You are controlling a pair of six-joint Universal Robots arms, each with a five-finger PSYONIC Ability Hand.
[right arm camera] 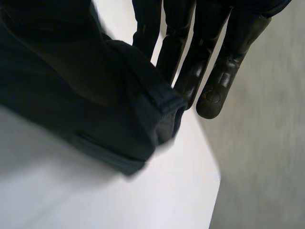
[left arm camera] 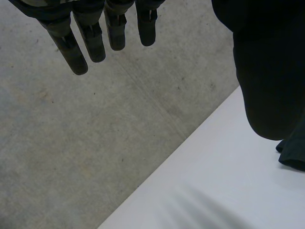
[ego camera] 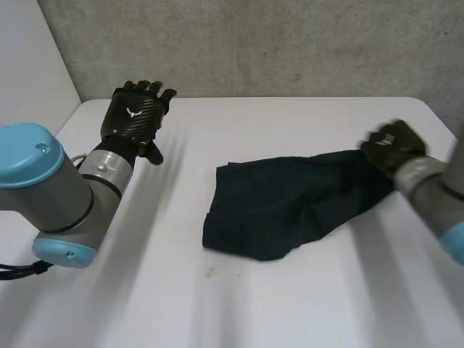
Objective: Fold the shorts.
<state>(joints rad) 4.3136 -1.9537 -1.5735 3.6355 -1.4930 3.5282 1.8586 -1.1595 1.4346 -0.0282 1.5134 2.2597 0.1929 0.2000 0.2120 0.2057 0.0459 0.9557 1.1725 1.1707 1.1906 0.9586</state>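
white table (ego camera: 217,304) before a rough grey wall (ego camera: 254,43). lying right of centre on the table, dark shorts (ego camera: 290,203), rumpled, broad at the end nearer the middle and narrowing toward the right hand (ego camera: 391,148) at the table's right edge. seen from the right wrist, a seamed corner of the shorts (right arm camera: 95,105) raised off the table and pressed against the straight fingers (right arm camera: 219,71), pinched there from the thumb side, thumb itself in view over the cloth. at the far left corner, left hand (ego camera: 134,116) held above the table, well apart from the shorts, released and grasping nothing. from the left wrist, straight fingers (left arm camera: 90,38) pointing toward the wall, with a sliver of the shorts (left arm camera: 293,155) on the table beyond the thumb.
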